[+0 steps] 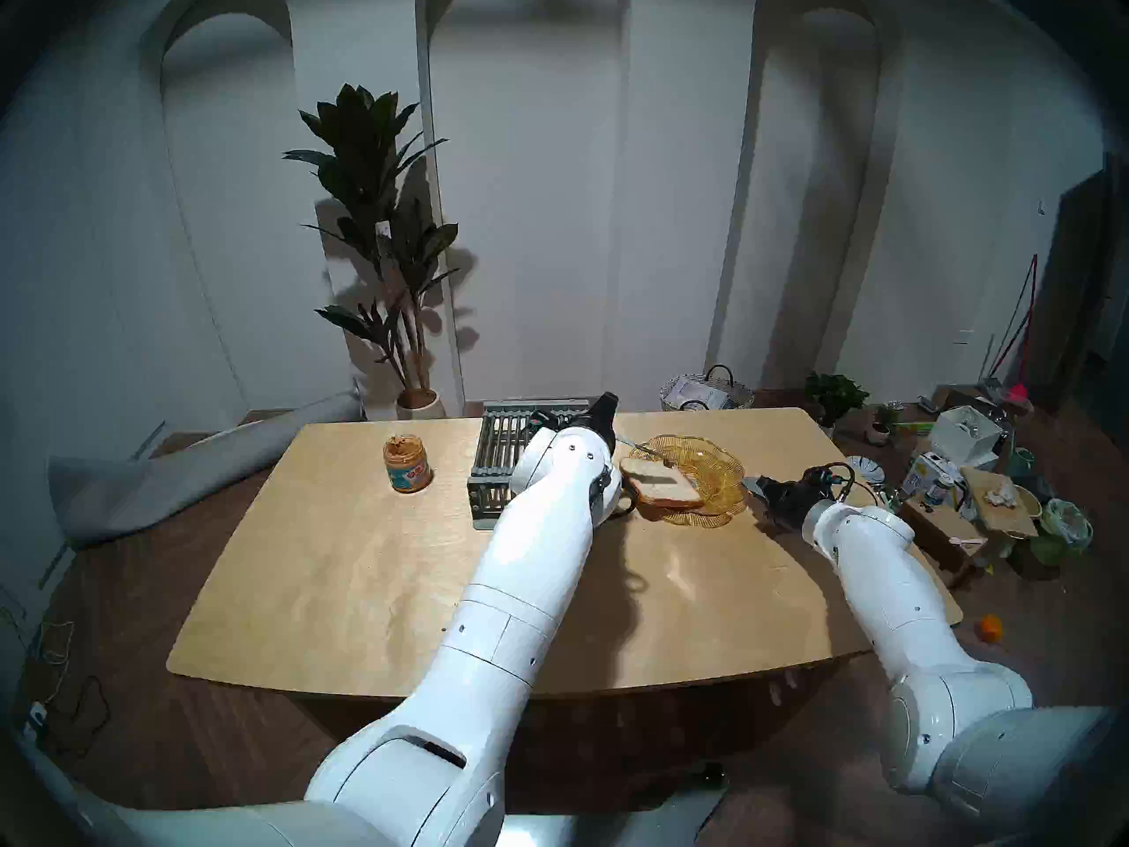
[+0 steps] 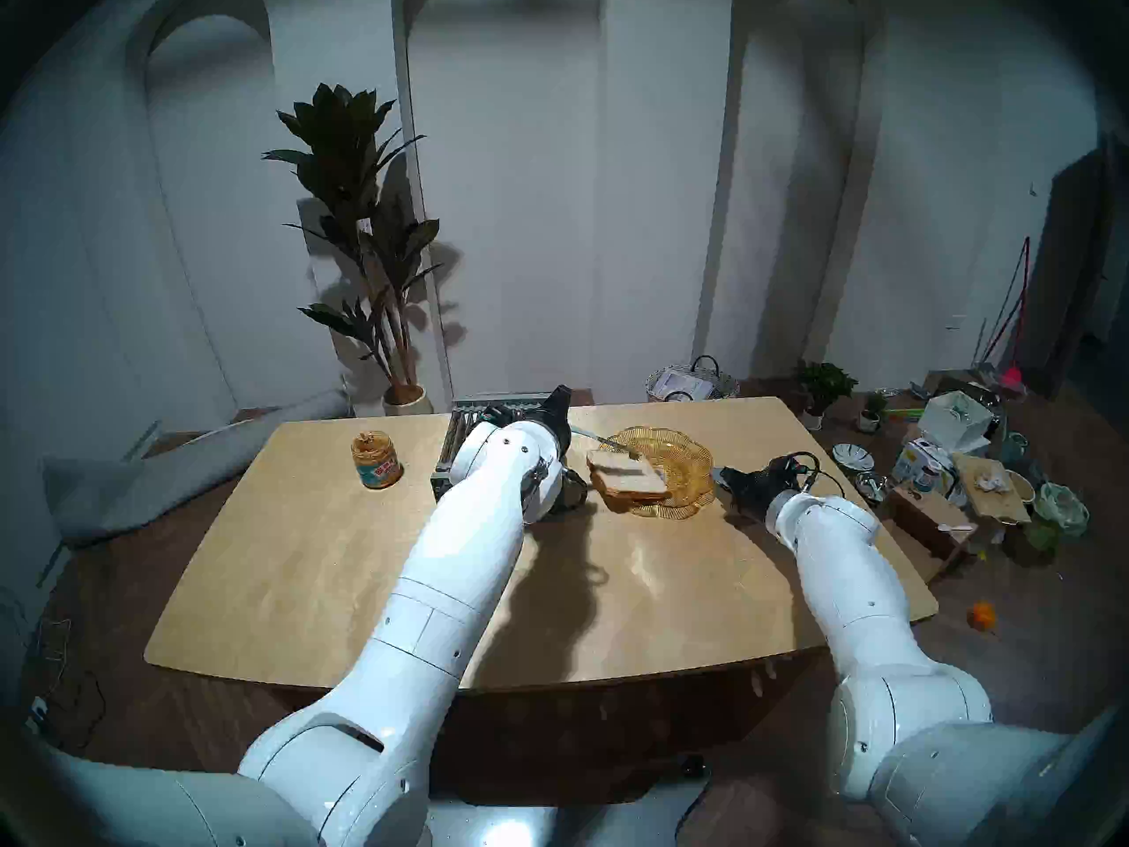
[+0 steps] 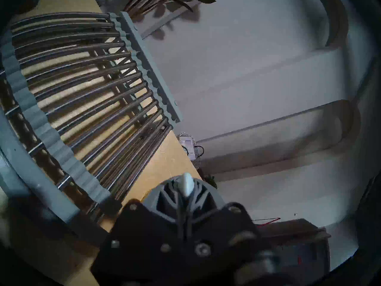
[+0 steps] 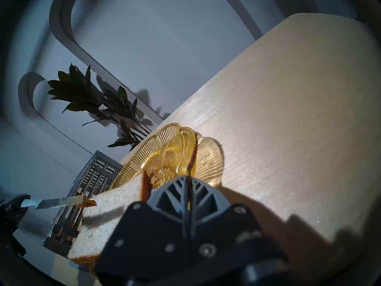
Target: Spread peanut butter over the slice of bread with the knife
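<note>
The slice of bread [image 1: 663, 488] lies across the left side of the amber glass plate [image 1: 718, 461], overhanging its rim. My left gripper [image 1: 611, 427] is shut on the knife's grey handle [image 3: 186, 186]. The knife [image 4: 59, 203] reaches right, and its tip carries a dab of peanut butter [image 4: 87, 202] at the bread's far right corner. My right gripper [image 4: 188, 184] is shut on the plate's right rim; it also shows in the head view [image 1: 754, 484]. The open peanut butter jar [image 1: 406, 464] stands far left on the table.
A grey barred rack [image 1: 504, 454] stands just left of the plate, under my left wrist, and fills the left part of the left wrist view [image 3: 82, 93]. The wooden table [image 1: 366, 583] ends close behind the plate. Clutter lies on the floor at the right [image 1: 977, 479].
</note>
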You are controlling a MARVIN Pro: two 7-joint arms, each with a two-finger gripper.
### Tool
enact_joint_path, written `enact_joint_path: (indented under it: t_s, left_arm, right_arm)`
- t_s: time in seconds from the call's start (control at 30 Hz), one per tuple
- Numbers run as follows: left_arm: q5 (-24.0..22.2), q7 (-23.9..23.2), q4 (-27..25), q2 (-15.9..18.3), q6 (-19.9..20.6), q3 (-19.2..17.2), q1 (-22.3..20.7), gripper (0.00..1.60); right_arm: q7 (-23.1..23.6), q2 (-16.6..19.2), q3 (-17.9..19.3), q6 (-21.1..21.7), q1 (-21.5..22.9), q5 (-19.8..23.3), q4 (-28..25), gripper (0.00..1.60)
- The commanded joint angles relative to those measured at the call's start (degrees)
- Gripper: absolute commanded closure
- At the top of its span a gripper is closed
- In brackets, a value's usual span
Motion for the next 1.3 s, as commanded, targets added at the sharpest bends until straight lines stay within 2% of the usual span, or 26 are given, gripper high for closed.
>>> enact_joint_path:
  t_s: [0.0,0.47,0.9,1.27]
  left_arm:
    - [1.10,0.24,0.28,-0.69,-1.78,2.82,-1.88,1.60]
    - [5.28,0.47,4.81,-1.08,-4.99,4.65,-3.22,1.60]
    - [7.41,0.00,6.71,-0.32,-6.03,5.86,-3.18,1.60]
    - [12.36,-1.51,6.67,1.31,-8.22,10.40,-1.89,1.60]
  right_arm:
    - [0.88,0.76,-0.58,-1.11,2.78,-0.45,1.47,1.60]
    - [2.80,1.59,-1.30,-2.13,4.79,-0.71,4.78,1.60]
    - [3.24,1.48,-0.95,-1.44,4.26,-0.19,3.66,1.60]
    - [2.65,1.08,-0.34,-0.48,3.71,0.23,2.05,1.60]
